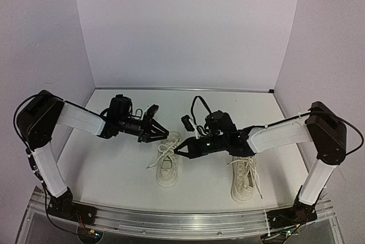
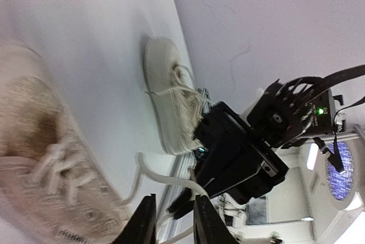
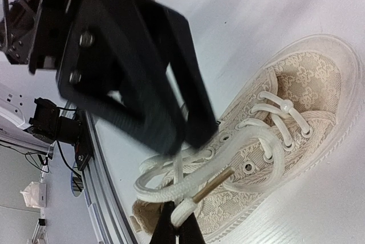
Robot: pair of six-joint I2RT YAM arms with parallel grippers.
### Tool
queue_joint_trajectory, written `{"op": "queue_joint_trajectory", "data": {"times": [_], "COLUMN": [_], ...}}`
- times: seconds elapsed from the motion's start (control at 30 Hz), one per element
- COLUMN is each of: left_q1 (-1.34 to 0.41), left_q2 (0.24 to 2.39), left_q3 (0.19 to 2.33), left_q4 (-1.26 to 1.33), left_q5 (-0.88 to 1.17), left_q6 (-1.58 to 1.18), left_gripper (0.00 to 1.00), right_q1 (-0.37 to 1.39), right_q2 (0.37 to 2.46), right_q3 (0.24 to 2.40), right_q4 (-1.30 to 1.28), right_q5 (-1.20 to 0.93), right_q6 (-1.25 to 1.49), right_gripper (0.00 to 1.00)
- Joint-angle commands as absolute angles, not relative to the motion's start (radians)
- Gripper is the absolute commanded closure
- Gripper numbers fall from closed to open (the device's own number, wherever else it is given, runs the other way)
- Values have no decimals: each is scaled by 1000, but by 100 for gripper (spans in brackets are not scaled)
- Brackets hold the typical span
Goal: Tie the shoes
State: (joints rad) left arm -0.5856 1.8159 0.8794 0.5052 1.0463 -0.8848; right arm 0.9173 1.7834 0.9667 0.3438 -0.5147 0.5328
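Left shoe point(image 1: 167, 167) near centre, right shoe point(image 1: 245, 180) beside it: right gripper point(image 1: 177, 152) pinched tight on a lace point(image 3: 256, 131), left gripper point(image 1: 167, 133) narrowed around another strand, grip unclear; best pulled apart evenly, low, loops kept intact.

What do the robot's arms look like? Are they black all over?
Not all over. The left arm and right arm each have long white tube parts joined by chunky black joints. The left gripper and right gripper are black, with two thin pointy fingers. Thin black cables loop off the arms, and a tiny green light glows near the right wrist.
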Motion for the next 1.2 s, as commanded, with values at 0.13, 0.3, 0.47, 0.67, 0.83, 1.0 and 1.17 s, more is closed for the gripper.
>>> {"op": "queue_joint_trajectory", "data": {"times": [0.13, 0.3, 0.47, 0.67, 0.83, 1.0, 1.17], "left_q1": [-491, -505, -642, -792, -813, -838, -847], "left_q2": [1465, 1357, 1318, 1442, 1502, 1528, 1540], "left_q3": [1009, 941, 893, 915, 914, 891, 900], "left_q4": [-270, -438, -566, -645, -611, -446, -358], "left_q5": [578, 406, 238, 242, 208, 105, 109], "left_q6": [-427, -368, -350, -245, -160, -89, 21], "left_gripper": [57, 55, 55, 57, 56, 57, 55], "right_q1": [920, 920, 920, 918, 917, 915, 911], "right_q2": [1714, 1718, 1715, 1715, 1711, 1718, 1723], "right_q3": [919, 917, 925, 935, 933, 936, 942], "right_q4": [347, 334, 295, 270, 262, 260, 255], "right_q5": [-479, -465, -443, -441, -439, -449, -455], "right_q6": [537, 543, 537, 522, 522, 523, 522], "right_gripper": [100, 100, 100, 100, 100, 100, 100]}}
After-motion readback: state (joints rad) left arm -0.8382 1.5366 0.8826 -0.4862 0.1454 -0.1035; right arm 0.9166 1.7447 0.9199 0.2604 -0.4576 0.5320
